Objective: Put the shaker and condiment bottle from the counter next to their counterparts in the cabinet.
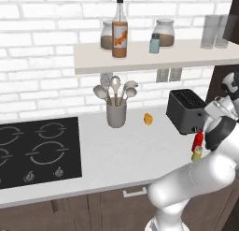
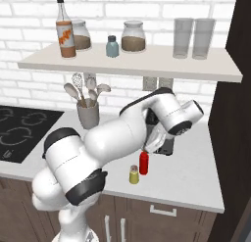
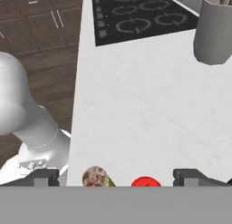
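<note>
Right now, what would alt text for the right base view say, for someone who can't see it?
A white robot arm bends over a pale counter, above a red condiment bottle beside a yellow shaker. On the cabinet above stand a blue shaker and a tall orange-labelled bottle.

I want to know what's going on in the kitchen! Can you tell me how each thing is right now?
shaker: upright on the counter, not picked up.
condiment bottle: upright beside the shaker.
pincer: open, above both.
pale blue shaker: standing on the cabinet.
glass bottle: upright on the cabinet.
toaster: slots empty.
utensil holder: full of spoons.
</note>
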You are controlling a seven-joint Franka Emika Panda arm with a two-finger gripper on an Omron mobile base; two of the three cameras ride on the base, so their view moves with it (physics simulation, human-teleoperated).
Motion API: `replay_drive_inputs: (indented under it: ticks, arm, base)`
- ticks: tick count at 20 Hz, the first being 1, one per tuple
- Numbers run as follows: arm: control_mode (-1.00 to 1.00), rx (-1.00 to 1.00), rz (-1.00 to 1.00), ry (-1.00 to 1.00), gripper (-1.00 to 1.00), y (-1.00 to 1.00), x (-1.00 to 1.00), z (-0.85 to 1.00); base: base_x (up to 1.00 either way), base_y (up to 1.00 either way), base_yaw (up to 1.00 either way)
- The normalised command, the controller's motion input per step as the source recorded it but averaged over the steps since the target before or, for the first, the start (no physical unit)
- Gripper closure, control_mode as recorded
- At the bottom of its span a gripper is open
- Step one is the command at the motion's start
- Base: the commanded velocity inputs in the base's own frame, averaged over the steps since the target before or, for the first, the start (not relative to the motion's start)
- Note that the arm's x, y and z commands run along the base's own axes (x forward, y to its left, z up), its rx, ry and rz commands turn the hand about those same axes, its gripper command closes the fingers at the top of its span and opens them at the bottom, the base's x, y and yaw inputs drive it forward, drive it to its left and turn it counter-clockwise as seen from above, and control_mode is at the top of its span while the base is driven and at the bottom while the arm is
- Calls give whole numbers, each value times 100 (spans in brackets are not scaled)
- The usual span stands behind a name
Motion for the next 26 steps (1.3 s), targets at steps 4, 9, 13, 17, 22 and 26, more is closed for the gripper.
replay_drive_inputs:
  ticks: [4, 9, 13, 17, 22, 26]
  arm:
    - [-100, 2, 9, 0, -100, -22, 0, -36]
    - [-100, 5, 3, 0, -100, -24, 0, -30]
    - [-100, 8, 0, 0, -100, -20, 0, -20]
    - [-100, 12, 0, 0, -100, -8, 0, -3]
    - [-100, 12, -2, 0, -100, 0, 4, 0]
    - [-100, 7, -6, 0, -100, 0, 1, 0]
  base:
    - [0, 0, 0]
    - [0, 0, 0]
    - [0, 0, 0]
    - [0, 0, 0]
    - [0, 0, 0]
    - [0, 0, 0]
